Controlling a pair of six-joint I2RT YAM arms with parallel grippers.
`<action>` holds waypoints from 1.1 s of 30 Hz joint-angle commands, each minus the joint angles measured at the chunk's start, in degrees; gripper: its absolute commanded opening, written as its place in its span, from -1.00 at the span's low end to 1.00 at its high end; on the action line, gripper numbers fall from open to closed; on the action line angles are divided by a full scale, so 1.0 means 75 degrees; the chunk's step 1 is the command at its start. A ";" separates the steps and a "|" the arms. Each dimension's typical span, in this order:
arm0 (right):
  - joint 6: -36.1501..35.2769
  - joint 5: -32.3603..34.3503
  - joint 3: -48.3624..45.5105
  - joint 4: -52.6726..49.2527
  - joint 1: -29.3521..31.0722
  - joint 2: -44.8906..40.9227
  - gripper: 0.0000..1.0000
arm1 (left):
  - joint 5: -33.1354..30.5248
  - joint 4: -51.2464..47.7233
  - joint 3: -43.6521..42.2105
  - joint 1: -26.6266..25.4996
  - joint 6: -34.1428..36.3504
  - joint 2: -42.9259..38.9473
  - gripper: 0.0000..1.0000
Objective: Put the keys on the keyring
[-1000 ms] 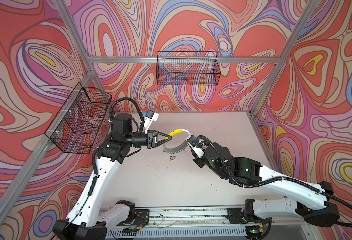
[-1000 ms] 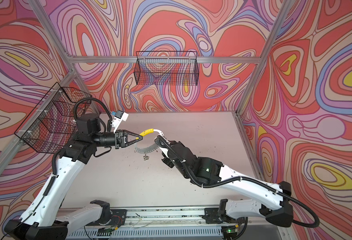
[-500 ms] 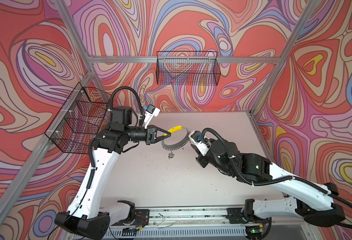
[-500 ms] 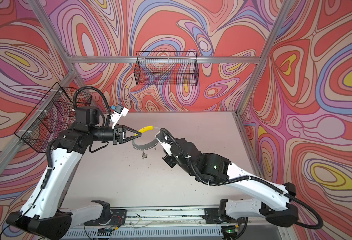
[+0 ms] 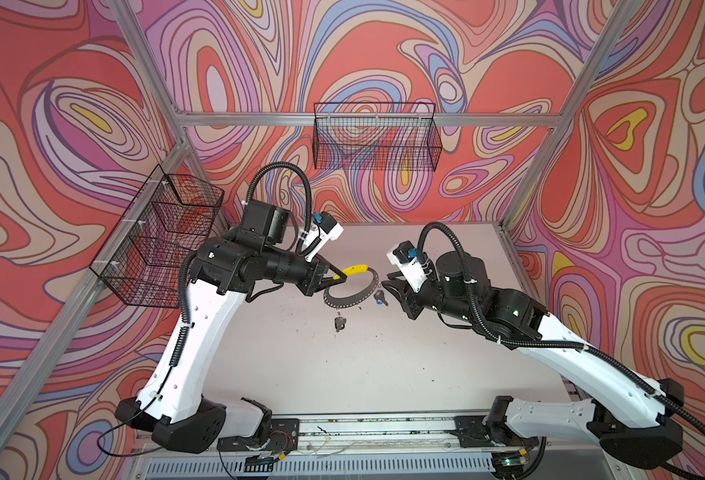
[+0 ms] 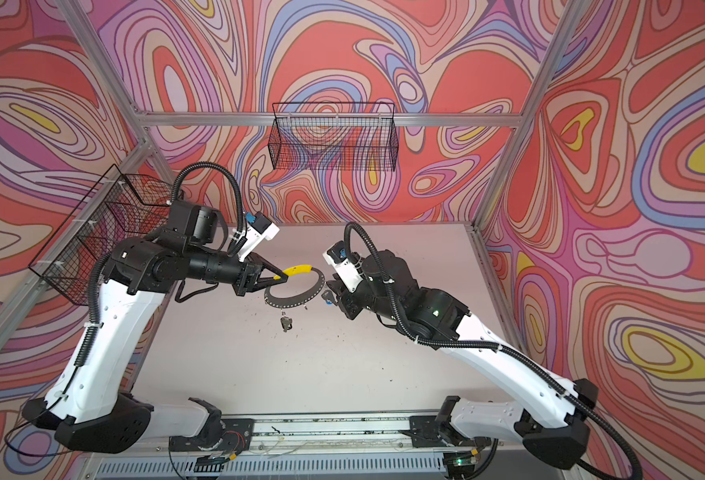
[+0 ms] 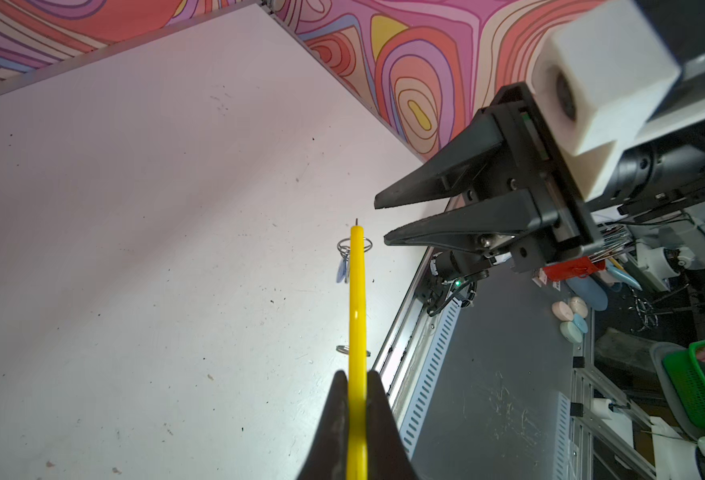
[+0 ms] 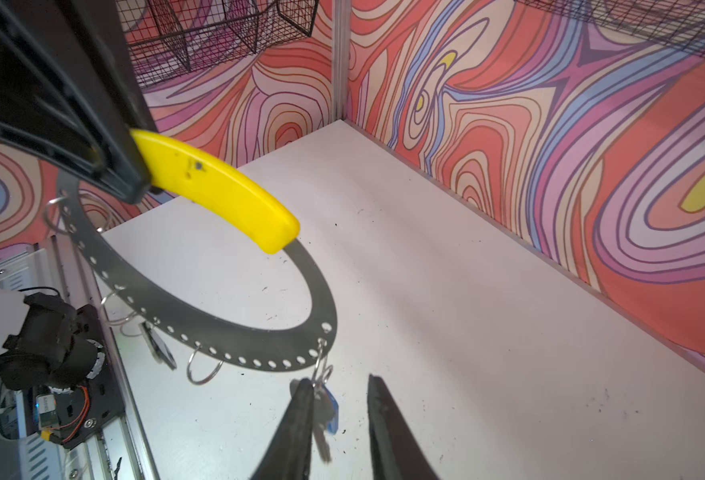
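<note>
My left gripper [image 5: 340,277] [image 7: 357,376] is shut on the yellow segment [image 5: 355,270] [image 8: 217,191] of the keyring [image 5: 350,298] [image 6: 296,301], and holds the grey perforated hoop above the table. A key with a black tag [image 5: 338,323] [image 6: 286,323] dangles from the hoop's underside. A key with a blue tag [image 8: 325,409] [image 5: 379,297] hangs by small wire rings from the hoop's right end. My right gripper [image 8: 340,384] [image 5: 387,282] is open. The blue-tagged key hangs just beyond its fingertips.
Two black wire baskets are fixed to the walls, one on the back wall [image 5: 377,141] and one on the left wall [image 5: 155,237]. The white table [image 5: 342,365] ends at a metal rail [image 5: 375,430] in front. Loose wire rings [image 8: 203,370] hang on the hoop.
My left arm has raised its elbow and keeps its grip on the yellow segment. My right arm has risen a little, with its jaws by the blue-tagged key.
</note>
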 commanded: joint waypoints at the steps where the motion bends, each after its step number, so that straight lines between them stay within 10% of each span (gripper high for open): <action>1: 0.0011 -0.0595 -0.0281 0.0257 -0.0127 -0.0184 -0.50 | -0.0568 -0.0725 0.0342 -0.0085 0.0355 0.0119 -1.00; 33: 0.0240 -0.1281 -0.1300 0.1490 -0.0279 0.0195 -0.33 | -0.0368 -0.0609 0.0447 -0.0314 0.0089 0.0165 -1.00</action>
